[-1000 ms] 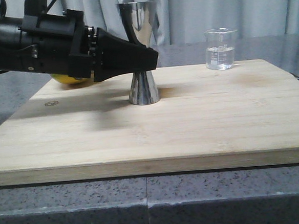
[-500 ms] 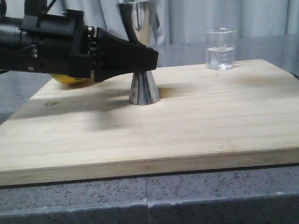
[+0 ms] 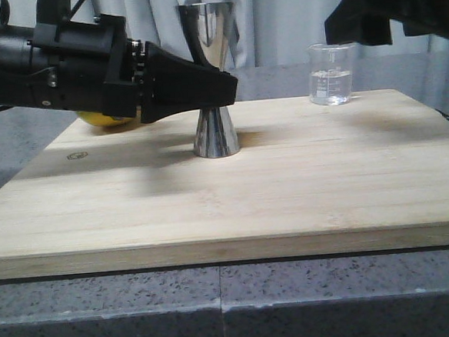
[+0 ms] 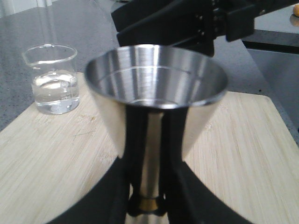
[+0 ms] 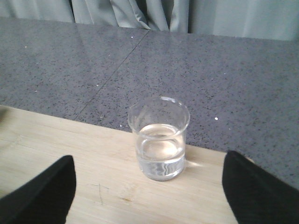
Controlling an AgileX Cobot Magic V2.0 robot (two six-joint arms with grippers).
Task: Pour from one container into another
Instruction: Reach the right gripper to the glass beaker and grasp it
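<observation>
- Wooden board (image 3: 287, 187): lies flat on the grey speckled countertop (image 3: 219, 308) and carries both task vessels
- Left gripper (image 3: 223, 91): reaches in horizontally from the left; its black fingers (image 4: 173, 158) are pinched on the waist of the jigger, one on either side
- Right gripper (image 3: 387, 7): has entered the top right of the front view since half a second ago, when that corner showed only curtain; it hangs above the beaker without touching it, fingers (image 5: 42, 191) spread wide with the beaker between them in the right wrist view
- Jigger (image 3: 216, 130): tall, polished steel, hourglass shape, thin gold band at the waist, upright near the board's centre-left; position unchanged from the earlier frame; upper cup looks empty
- Beaker (image 3: 331, 74): small, clear glass, white graduations, holds clear liquid to roughly half; stands upright at the board's far right edge, well apart from the jigger, position unchanged
- Yellow rounded object (image 3: 109, 119): sits on the board behind the left gripper, mostly hidden
</observation>
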